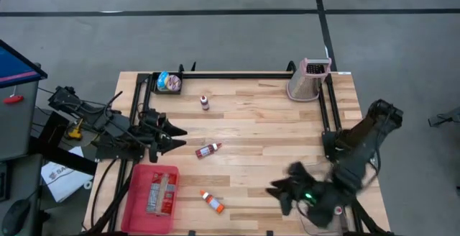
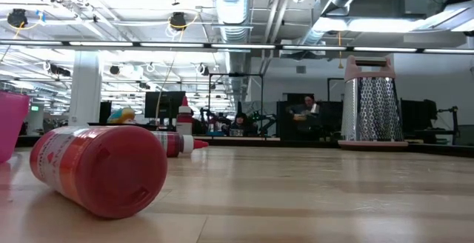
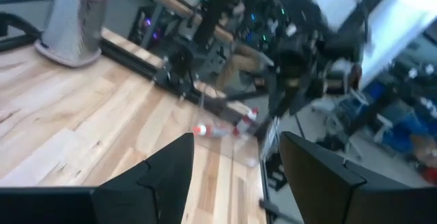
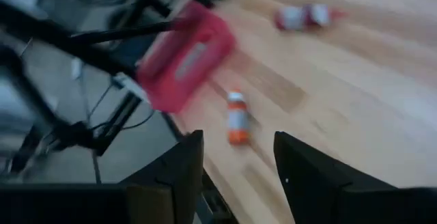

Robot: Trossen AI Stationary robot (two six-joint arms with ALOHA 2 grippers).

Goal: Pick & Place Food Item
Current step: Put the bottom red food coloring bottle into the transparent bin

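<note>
1. Bottles first: three small ones sit loose on the wooden table (image 1: pixel 273 121). One red bottle (image 1: pixel 208 150) lies on its side near the middle, one orange-capped bottle (image 1: pixel 213 202) lies near the front edge, and one small dark bottle (image 1: pixel 205 102) stands upright farther back.
2. One red bin (image 1: pixel 136 193) sits at the front left corner with one packet (image 1: pixel 161 193) flat inside it, long axis running front to back.
3. One metal grater (image 1: pixel 307 79) with a pink top stands at the back right corner, and one small black bin with colourful round items in it sits at the back left.
4. The red bottle's long axis runs nearly left to right, tilted slightly, its white cap end toward the right arm's side.
5. The orange-capped bottle lies on a diagonal, cap end toward the back left, base end toward the front right.
6. The left gripper (image 1: pixel 178 137) hovers above the table's left edge, pointing in over the boards; its fingers stand apart with nothing between them.
7. The right gripper (image 1: pixel 277 191) hangs over the front right of the table, aimed toward the orange-capped bottle, fingers parted and empty.
8. Between the right gripper and the orange-capped bottle lies bare wood; the red bin is just beside that bottle on the left.
9. From the low view, the orange-capped bottle (image 2: pixel 100 170) fills the foreground and partly hides the red bottle (image 2: pixel 178 144) behind.
</note>
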